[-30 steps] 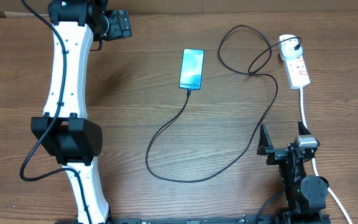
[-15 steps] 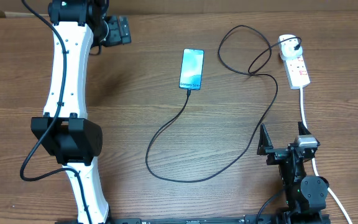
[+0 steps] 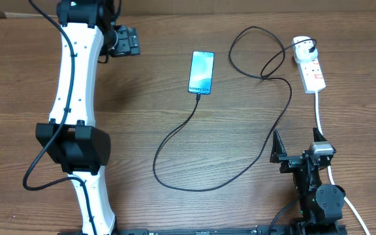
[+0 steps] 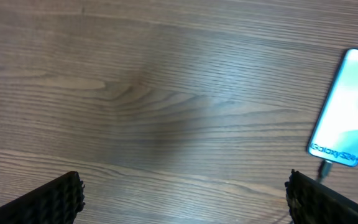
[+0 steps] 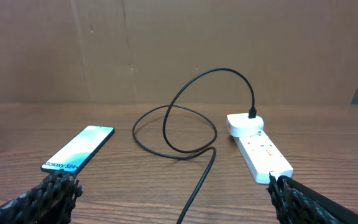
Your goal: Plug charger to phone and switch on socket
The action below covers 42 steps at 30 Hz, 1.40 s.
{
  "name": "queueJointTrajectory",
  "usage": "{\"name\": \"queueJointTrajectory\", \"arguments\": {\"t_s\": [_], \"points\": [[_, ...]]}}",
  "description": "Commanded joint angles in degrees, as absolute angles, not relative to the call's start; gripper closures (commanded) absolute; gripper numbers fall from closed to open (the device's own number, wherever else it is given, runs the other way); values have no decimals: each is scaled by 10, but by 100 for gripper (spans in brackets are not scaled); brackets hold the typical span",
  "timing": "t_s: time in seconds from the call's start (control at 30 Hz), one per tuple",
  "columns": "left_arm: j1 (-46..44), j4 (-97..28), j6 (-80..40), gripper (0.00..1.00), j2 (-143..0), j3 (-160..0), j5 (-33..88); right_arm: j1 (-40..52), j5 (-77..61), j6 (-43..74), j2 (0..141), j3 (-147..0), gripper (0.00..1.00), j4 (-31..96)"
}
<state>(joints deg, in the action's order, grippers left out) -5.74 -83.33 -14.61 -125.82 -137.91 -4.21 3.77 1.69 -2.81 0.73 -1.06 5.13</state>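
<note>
The phone (image 3: 201, 72) lies flat at the table's middle back with its screen lit, and it also shows in the left wrist view (image 4: 347, 130) and the right wrist view (image 5: 79, 149). The charger's black cable (image 3: 175, 183) meets the phone's lower edge, loops across the table and ends at a white adapter (image 3: 302, 44) plugged into the socket (image 3: 313, 75). My left gripper (image 3: 125, 40) is open at the back left, well left of the phone. My right gripper (image 3: 297, 149) is open near the front right, in front of the socket (image 5: 263, 155).
The socket's thick white cord (image 3: 320, 114) runs toward the front past my right gripper. A brown cardboard wall (image 5: 166, 43) stands behind the table. The cable's loop (image 5: 185, 118) lies between phone and socket.
My left gripper has shifted a little toward the front. The right arm, phone, cable and socket have not moved.
</note>
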Motion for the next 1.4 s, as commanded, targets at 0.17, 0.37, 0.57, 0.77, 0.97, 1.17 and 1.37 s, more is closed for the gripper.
{"name": "queueJointTrajectory", "arguments": {"t_s": [0.17,0.37,0.57,0.77,0.97,1.17,1.37], "points": [[-83,-768,-141,0,-1147,-1329,-94,35,14,-31,2,-4,0,48],[-82,-647,-124,0,-1053,-1135,-94,35,14,-31,2,-4,0,48],[-82,-476,-83,0,-953,-909,-84,35,14,-31,2,-4,0,48],[-56,-381,-84,0,-868,-764,-54,35,14,-31,2,-4,0,48],[3,-339,-95,0,-796,-664,3,35,14,-31,2,-4,0,48],[35,-264,-95,0,-724,-581,87,35,14,-31,2,-4,0,48],[33,-215,-95,0,-647,-514,91,35,14,-31,2,-4,0,48]]}}
